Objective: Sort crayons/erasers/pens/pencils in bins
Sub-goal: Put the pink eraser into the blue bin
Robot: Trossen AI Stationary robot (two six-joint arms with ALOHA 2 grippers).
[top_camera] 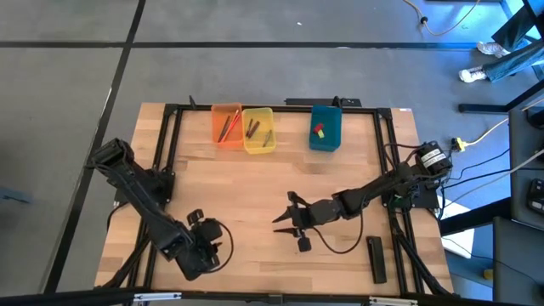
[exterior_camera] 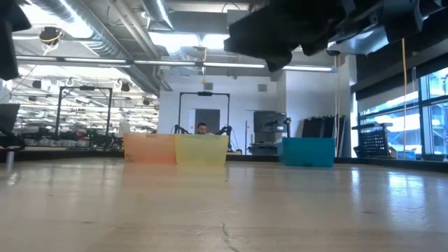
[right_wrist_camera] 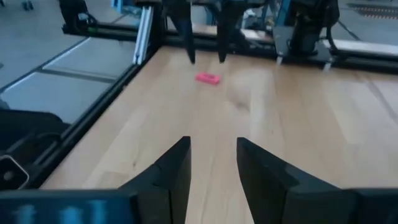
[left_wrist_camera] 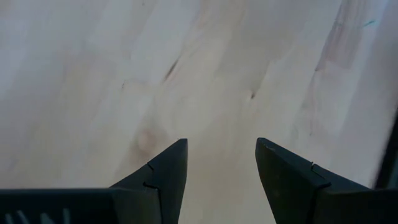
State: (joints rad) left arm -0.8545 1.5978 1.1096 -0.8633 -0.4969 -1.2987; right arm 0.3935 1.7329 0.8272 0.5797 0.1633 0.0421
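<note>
A pink eraser (right_wrist_camera: 208,78) lies flat on the wooden table and shows only in the right wrist view. My left gripper (right_wrist_camera: 206,57) hangs just beyond it, fingers pointing down, open and holding nothing (left_wrist_camera: 221,146). In the high view the left gripper (top_camera: 200,225) stands near the table's front left and covers the eraser. My right gripper (top_camera: 285,223) is at the front middle, pointing toward the table's left, open and holding nothing (right_wrist_camera: 213,158). The orange bin (top_camera: 226,126), yellow bin (top_camera: 258,129) and teal bin (top_camera: 325,127) stand along the far edge.
The orange bin holds thin dark and red sticks, the yellow bin short dark sticks, the teal bin red and yellow erasers. A long black bar (top_camera: 376,259) lies at the front right. A black frame rail (right_wrist_camera: 140,37) borders the table. Bare wood lies between the grippers and the bins.
</note>
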